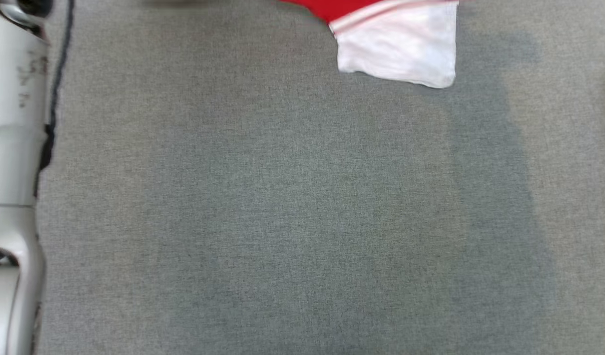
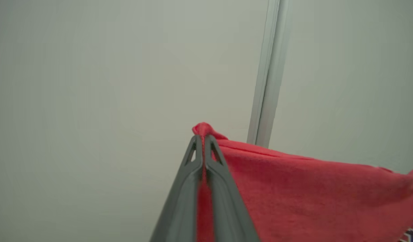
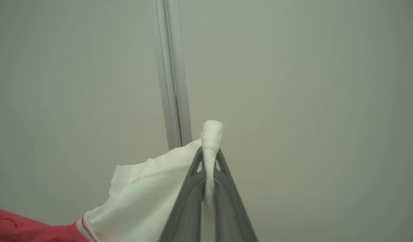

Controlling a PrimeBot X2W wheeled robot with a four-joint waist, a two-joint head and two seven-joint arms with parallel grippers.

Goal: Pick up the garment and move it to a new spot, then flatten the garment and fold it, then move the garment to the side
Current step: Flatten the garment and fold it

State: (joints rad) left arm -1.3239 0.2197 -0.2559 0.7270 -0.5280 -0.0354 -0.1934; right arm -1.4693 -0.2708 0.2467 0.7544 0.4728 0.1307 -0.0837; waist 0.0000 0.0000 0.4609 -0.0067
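The garment (image 1: 398, 47) is red with a white sleeve, and it hangs down from the top edge of the head view over the grey table. In the left wrist view my left gripper (image 2: 203, 139) is shut on a pinch of the red cloth (image 2: 294, 188), which drapes away to the right. In the right wrist view my right gripper (image 3: 210, 153) is shut on a fold of the white sleeve (image 3: 149, 188), with red cloth at the lower left corner. Both grippers are raised toward a pale wall.
The grey fabric-covered table (image 1: 283, 222) spreads across the head view. A pale robot arm segment (image 1: 12, 148) runs down the left edge, beside a dark cable (image 1: 53, 98). A pale vertical strip on the wall (image 2: 268, 74) stands behind the grippers.
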